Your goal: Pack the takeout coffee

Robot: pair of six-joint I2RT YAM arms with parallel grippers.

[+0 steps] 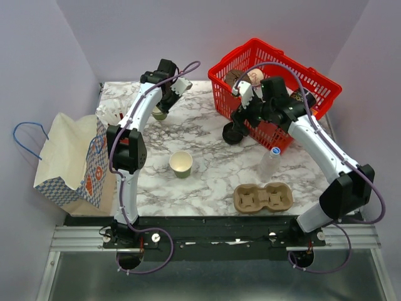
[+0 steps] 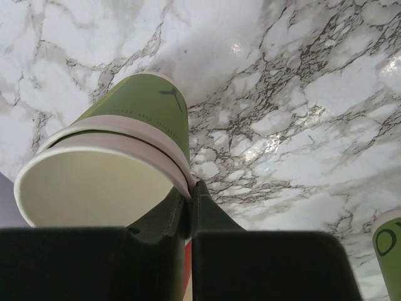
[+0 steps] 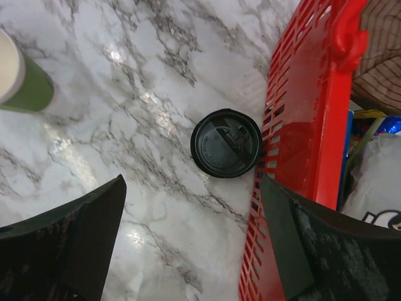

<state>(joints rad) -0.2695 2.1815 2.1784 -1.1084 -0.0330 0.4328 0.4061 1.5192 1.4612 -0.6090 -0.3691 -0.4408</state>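
Grip of left fingers [image 2: 190, 195] nearly shut on rim of tilted olive-green cup [image 2: 131, 125], toward far-left corner of desk [image 1: 213, 172]. Right fingers [image 3: 191, 188] spread wide, holding nothing, over black lid [image 3: 226, 143] beside red basket [image 3: 307, 125].

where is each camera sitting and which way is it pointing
Top external: fixed above and behind the bases, looking down on the marble table; both arms show whole.
Left wrist: on the left arm, looking down past the left pincer, shut on the rim of the olive-green cup.
Right wrist: on the right arm, looking down at the black lid beside the red basket, between the open right pincer.
Shared: top and right wrist both show the black lid and the red basket.
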